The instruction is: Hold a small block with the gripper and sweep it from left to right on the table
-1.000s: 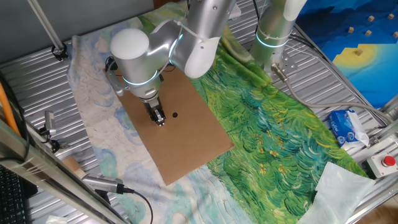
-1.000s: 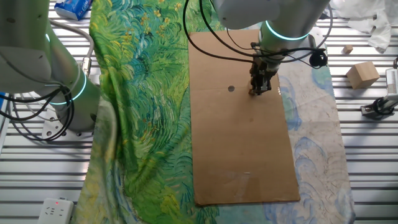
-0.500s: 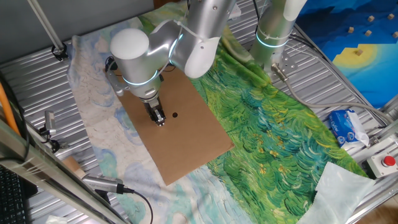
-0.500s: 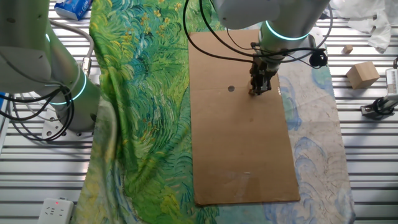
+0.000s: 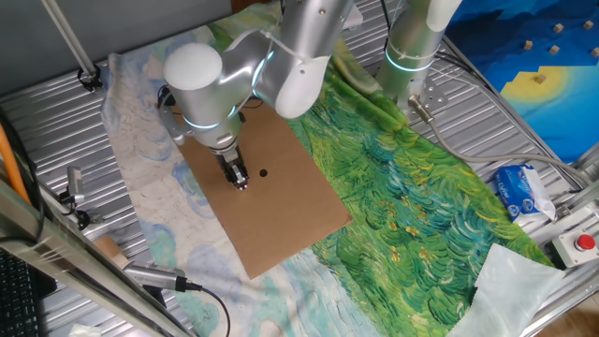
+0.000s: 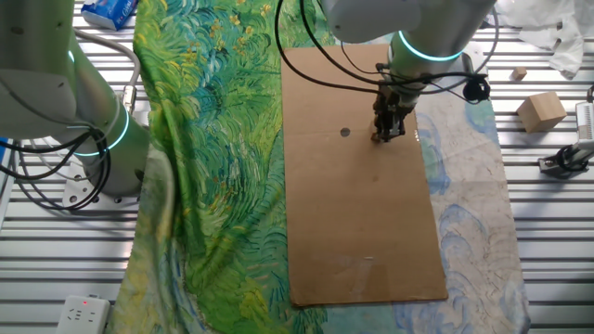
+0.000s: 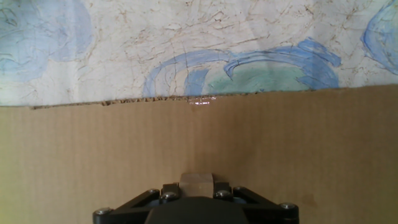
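My gripper [image 5: 241, 181] is a narrow black claw on the silver-white arm with a cyan ring. It points straight down at the brown cardboard [image 5: 271, 201], just left of the black dot [image 5: 263, 172]. In the hand view the small block [image 7: 197, 182], a light-tan wooden cube, sits clamped between the two black fingers [image 7: 166, 190], low over the cardboard [image 7: 311, 149]. In the other fixed view the gripper [image 6: 383, 135] stands right of the dot [image 6: 344, 132], near the cardboard's edge by the pale-blue cloth [image 6: 464, 195]. The block is too small to make out in the fixed views.
A green swirly cloth [image 5: 412, 187] covers the ribbed grey table [image 5: 56, 122] right of the cardboard. A second silver arm column [image 5: 412, 47] stands behind. A bigger wooden chunk [image 6: 541, 110] and a tiny cube [image 6: 520, 73] lie on the metal ribs. A blue-and-yellow mat [image 5: 543, 65] lies far right.
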Robot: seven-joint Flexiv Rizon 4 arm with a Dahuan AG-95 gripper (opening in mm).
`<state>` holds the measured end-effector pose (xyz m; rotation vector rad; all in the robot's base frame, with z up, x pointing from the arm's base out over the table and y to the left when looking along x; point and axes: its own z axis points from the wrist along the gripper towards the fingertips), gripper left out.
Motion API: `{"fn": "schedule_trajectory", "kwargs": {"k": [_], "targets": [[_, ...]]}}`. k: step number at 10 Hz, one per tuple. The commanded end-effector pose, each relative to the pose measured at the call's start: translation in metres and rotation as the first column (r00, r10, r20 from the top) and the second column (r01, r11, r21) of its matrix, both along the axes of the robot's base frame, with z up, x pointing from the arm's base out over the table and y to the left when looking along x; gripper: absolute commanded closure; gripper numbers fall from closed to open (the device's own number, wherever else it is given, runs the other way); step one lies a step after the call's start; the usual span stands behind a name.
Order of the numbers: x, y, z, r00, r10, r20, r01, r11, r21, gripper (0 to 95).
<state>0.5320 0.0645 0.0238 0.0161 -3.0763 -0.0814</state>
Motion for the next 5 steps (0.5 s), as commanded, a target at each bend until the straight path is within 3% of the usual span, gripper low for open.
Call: {"fn": "schedule_trajectory", "kwargs": {"k": [1, 2, 5], "targets": [[-0.0017, 0.0006, -0.0276, 1.0, 0.009, -0.007, -0.009, 1.0, -0.004, 95.0], [-0.0017, 0.0006, -0.0276, 1.0, 0.013, -0.022, -0.013, 1.0, -0.003, 95.0], [-0.0017, 0.0006, -0.0276, 1.0, 0.011, -0.007, -0.011, 1.0, 0.002, 95.0]]}}
